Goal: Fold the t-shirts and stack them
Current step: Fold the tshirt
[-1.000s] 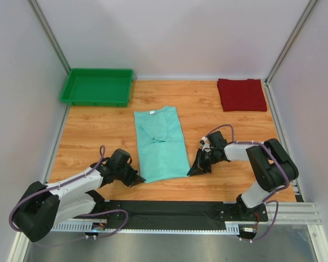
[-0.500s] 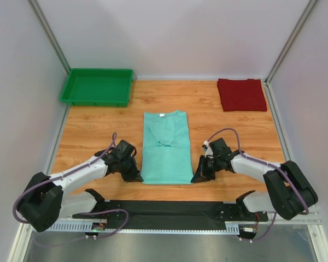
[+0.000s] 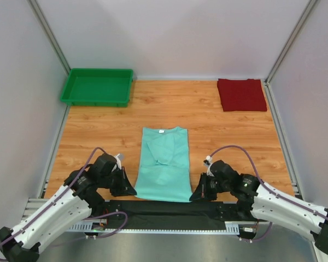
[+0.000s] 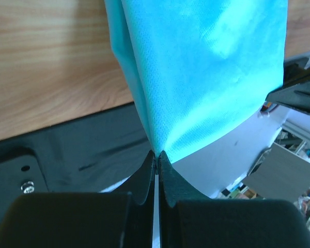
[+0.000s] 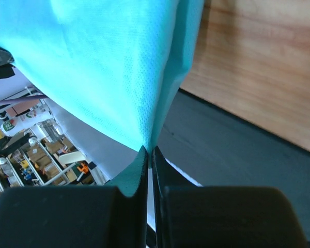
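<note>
Jaws clenched, my left gripper (image 3: 132, 192) and right gripper (image 3: 192, 197) hold the mint t-shirt (image 3: 163, 164) by its near corners, its length running toward the tabletop's (image 3: 224, 131) far edge.

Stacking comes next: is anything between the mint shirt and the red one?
Nothing visible. Only bare table lies between the mint shirt and the red shirt at far right; the green tray sits far left, off that line.
</note>
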Available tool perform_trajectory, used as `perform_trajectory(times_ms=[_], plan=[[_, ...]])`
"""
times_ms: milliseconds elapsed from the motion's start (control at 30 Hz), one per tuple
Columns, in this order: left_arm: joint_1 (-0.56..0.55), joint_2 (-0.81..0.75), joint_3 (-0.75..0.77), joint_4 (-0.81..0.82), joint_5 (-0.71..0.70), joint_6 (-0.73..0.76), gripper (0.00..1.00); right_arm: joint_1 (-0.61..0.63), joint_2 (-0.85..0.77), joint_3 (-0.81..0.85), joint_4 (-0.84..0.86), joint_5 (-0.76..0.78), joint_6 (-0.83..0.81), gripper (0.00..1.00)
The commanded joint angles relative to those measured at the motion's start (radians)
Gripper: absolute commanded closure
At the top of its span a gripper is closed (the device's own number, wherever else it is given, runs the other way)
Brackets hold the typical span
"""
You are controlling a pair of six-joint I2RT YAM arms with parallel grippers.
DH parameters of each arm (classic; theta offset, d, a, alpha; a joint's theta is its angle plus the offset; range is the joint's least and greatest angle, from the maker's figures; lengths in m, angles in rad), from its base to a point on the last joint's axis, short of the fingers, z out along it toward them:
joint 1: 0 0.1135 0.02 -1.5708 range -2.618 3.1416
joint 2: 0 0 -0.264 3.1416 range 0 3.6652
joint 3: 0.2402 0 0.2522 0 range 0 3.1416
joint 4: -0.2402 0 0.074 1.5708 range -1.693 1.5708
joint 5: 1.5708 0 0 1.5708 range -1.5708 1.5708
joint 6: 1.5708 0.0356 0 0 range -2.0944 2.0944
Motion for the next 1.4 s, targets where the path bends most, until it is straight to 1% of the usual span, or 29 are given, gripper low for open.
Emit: perform_trajectory(times_ms=[0, 100, 133, 233, 300, 333, 400, 433, 467, 500, 533, 567, 600, 700, 733, 767, 833, 867, 1033, 1067, 1133, 1167, 1200, 1233, 1267, 1300, 1333, 1367], plan=[[-0.002, -0.045, 0.05, -0.158, 0.036, 0.01, 1.0, 0.075, -0.041, 0.038, -0.152, 0.116, 0.166, 1.0], [-0.001, -0.045, 0.116, -0.215, 0.03, 0.01, 1.0, 0.091, -0.012, 0.153, -0.231, 0.126, 0.147, 1.0], [-0.001, -0.036, 0.136, -0.226, 0.021, 0.009, 1.0, 0.091, -0.003, 0.216, -0.252, 0.13, 0.133, 1.0], [-0.003, 0.028, 0.249, -0.28, -0.05, 0.036, 1.0, 0.063, 0.057, 0.291, -0.299, 0.11, 0.099, 1.0], [-0.001, 0.082, 0.338, -0.298, -0.093, 0.067, 1.0, 0.01, 0.107, 0.334, -0.315, 0.04, 0.055, 1.0], [0.002, 0.15, 0.363, -0.3, -0.101, 0.078, 1.0, -0.009, 0.123, 0.343, -0.316, 0.015, 0.039, 1.0], [0.02, 0.223, 0.429, -0.295, -0.111, 0.122, 1.0, -0.092, 0.17, 0.374, -0.324, -0.066, -0.022, 1.0], [0.032, 0.296, 0.447, -0.292, -0.111, 0.136, 1.0, -0.122, 0.188, 0.386, -0.328, -0.092, -0.045, 1.0], [0.05, 0.332, 0.481, -0.283, -0.102, 0.154, 1.0, -0.188, 0.21, 0.403, -0.333, -0.144, -0.073, 1.0], [0.087, 0.393, 0.495, -0.274, -0.087, 0.187, 1.0, -0.217, 0.262, 0.435, -0.351, -0.166, -0.138, 1.0], [0.101, 0.422, 0.527, -0.268, -0.093, 0.21, 1.0, -0.275, 0.288, 0.469, -0.358, -0.205, -0.203, 1.0], [0.116, 0.447, 0.542, -0.266, -0.093, 0.21, 1.0, -0.299, 0.322, 0.469, -0.359, -0.226, -0.203, 1.0], [0.141, 0.49, 0.556, -0.26, -0.098, 0.224, 1.0, -0.32, 0.384, 0.501, -0.364, -0.244, -0.259, 1.0], [0.172, 0.548, 0.596, -0.243, -0.111, 0.247, 1.0, -0.388, 0.483, 0.576, -0.379, -0.298, -0.362, 1.0], [0.195, 0.562, 0.598, -0.22, -0.107, 0.254, 1.0, -0.402, 0.542, 0.596, -0.384, -0.307, -0.381, 1.0], [0.207, 0.574, 0.61, -0.218, -0.101, 0.265, 1.0, -0.432, 0.566, 0.621, -0.399, -0.321, -0.398, 1.0], [0.227, 0.607, 0.618, -0.197, -0.099, 0.267, 1.0, -0.454, 0.618, 0.696, -0.416, -0.332, -0.444, 1.0], [0.247, 0.616, 0.619, -0.183, -0.087, 0.27, 1.0, -0.468, 0.668, 0.721, -0.434, -0.341, -0.456, 1.0], [0.288, 0.709, 0.664, -0.146, -0.09, 0.29, 1.0, -0.509, 0.804, 0.892, -0.456, -0.365, -0.49, 1.0], [0.304, 0.726, 0.676, -0.134, -0.093, 0.293, 1.0, -0.515, 0.852, 0.921, -0.45, -0.364, -0.492, 0.98], [0.324, 0.789, 0.694, -0.122, -0.111, 0.305, 1.0, -0.532, 0.922, 0.975, -0.424, -0.374, -0.492, 0.96], [0.336, 0.814, 0.726, -0.116, -0.119, 0.328, 1.0, -0.537, 1.002, 1.051, -0.39, -0.375, -0.486, 0.95], [0.363, 0.861, 0.748, -0.113, -0.137, 0.337, 1.0, -0.54, 1.046, 1.09, -0.367, -0.373, -0.483, 0.92], [0.374, 0.884, 0.786, -0.076, -0.154, 0.354, 1.0, -0.554, 1.095, 1.142, -0.344, -0.361, -0.478, 0.91], [0.39, 0.939, 0.808, -0.062, -0.209, 0.389, 0.98, -0.563, 1.164, 1.257, -0.306, -0.373, -0.478, 0.9], [0.426, 0.973, 0.832, -0.029, -0.22, 0.414, 0.97, -0.569, 1.292, 1.341, -0.292, -0.381, -0.479, 0.87], [0.452, 1.008, 0.892, -0.025, -0.222, 0.446, 0.98, -0.575, 1.381, 1.432, -0.295, -0.388, -0.496, 0.85], [0.472, 1.044, 0.921, -0.025, -0.267, 0.467, 0.9, -0.581, 1.466, 1.548, -0.389, -0.397, -0.522, 0.88]])
